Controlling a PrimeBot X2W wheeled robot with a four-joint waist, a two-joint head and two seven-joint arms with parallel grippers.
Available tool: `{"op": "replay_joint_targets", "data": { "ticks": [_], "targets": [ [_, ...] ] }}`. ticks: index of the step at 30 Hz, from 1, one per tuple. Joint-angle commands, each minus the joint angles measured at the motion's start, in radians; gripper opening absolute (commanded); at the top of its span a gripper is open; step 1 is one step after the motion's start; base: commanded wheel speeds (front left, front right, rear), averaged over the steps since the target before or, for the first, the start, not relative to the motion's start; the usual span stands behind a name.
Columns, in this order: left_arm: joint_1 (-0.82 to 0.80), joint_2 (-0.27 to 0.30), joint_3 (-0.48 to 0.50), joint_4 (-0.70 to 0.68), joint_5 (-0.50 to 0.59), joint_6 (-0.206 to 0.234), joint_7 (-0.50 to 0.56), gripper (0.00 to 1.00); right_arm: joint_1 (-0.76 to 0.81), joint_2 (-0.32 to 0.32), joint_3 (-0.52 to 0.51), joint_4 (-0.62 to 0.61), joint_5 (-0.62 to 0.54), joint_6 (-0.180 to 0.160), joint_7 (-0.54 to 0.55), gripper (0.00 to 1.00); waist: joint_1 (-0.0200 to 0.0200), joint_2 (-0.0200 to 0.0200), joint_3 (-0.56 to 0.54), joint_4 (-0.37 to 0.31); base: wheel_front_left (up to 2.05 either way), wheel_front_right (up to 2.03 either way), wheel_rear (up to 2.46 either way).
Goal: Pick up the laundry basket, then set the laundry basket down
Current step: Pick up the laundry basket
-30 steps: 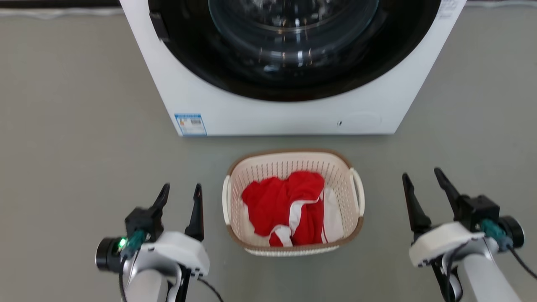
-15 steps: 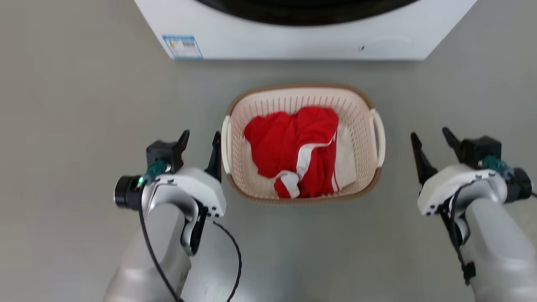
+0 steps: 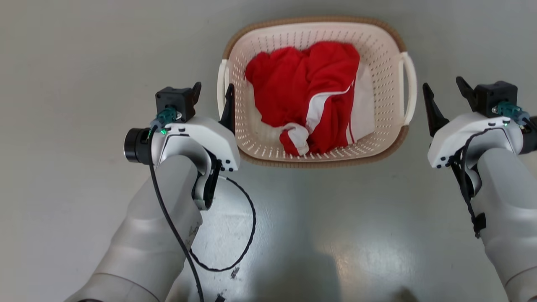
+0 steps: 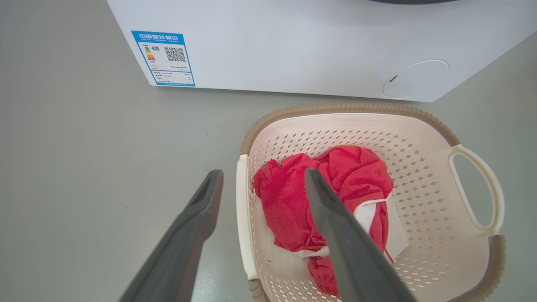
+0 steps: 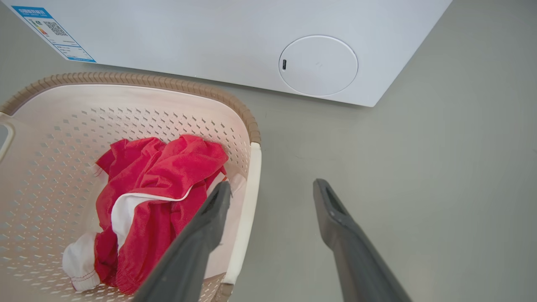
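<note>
From my head, the laundry basket [image 3: 319, 162] sits on the floor [image 3: 63, 126] between my two arms, with a red and white garment [image 3: 302, 84] heaped inside. My left jaws and right jaws both stand released and hold nothing. They are level with the white side handles because, I judge, a basket this wide wants lifting from both ends at once. The left jaws are just beside the left handle [image 3: 221, 88]; the right jaws are a little apart from the right handle [image 3: 410, 90]. Along my left wrist, my fingers [image 4: 197, 222] straddle the left handle, one outside over the floor and one above the clothes, placed to close on it. Behind stands the washing machine [image 4: 293, 42], bearing a blue-edged energy label [image 4: 165, 58] with a Chinese heading, coloured rating arrows and a QR code; its fine print is too small to read. Along my right wrist, the fingers bracket the right handle likewise, and the machine's round service cover [image 5: 318, 66] shows no writing I can read.
</note>
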Motion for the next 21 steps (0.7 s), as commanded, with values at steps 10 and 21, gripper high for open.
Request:
{"op": "replay_joint_targets", "data": {
  "ticks": [10, 21],
  "targets": [
    [-0.082, 0.021, -0.052, 0.031, -0.062, 0.038, -0.006, 1.00, -0.050, 0.008, 0.047, 0.036, 0.020, 0.006, -0.037, 1.00, 0.0000, 0.0000, 0.109, 0.002, 0.00, 0.00, 0.00],
    [-0.167, 0.021, -0.113, 0.105, -0.106, 0.049, -0.006, 1.00, -0.117, 0.017, 0.080, 0.076, 0.026, 0.006, -0.042, 1.00, 0.0000, 0.0000, 0.200, 0.009, 0.00, 0.00, 0.00]
  ]
}}
